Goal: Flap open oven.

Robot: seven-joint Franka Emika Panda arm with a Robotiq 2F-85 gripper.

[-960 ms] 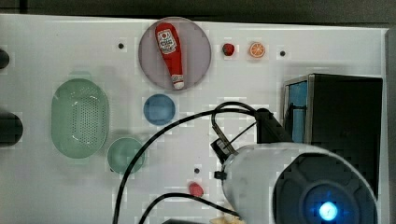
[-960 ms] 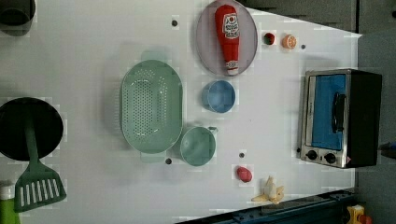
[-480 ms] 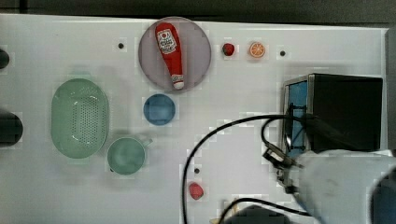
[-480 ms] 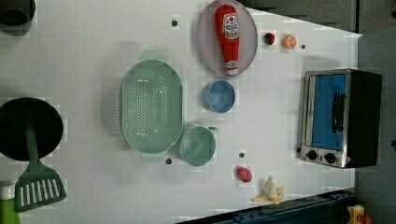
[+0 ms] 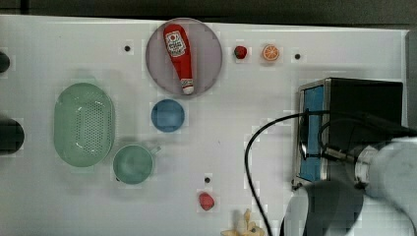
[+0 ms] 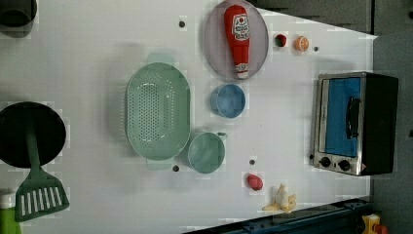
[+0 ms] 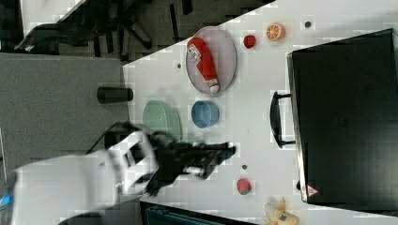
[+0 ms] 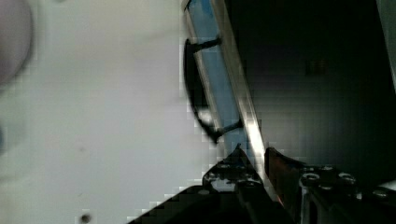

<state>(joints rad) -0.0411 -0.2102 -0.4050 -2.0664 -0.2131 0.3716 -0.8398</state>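
The oven sits at the right edge of the bench in the left view, its blue-tinted door shut and facing the left view's left, the dark bar handle running along the door's right side, with the two knobs below the door. In the right view the same oven fills the right side of the frame as a black box, with the handle standing out from its left face.

To do this step well, I judge the fingers should come down over the middle of the bar, one on each side, close firmly, and then pull away from the oven along an arc that follows the door's hinge rather than straight out. A straight tug could drag the whole oven across the bench.

In the wrist view the gripper hovers just short of the handle's lower post, its fingers parted only narrowly and holding nothing. The gap looks slim for the bar, so widening it first seems wise.

In the top view the arm's white body leans in over the lower right of the frame, above the oven's top, with black cables looping in front of the door. In the right view the arm reaches in from the lower left, dark hand stretched towards the oven
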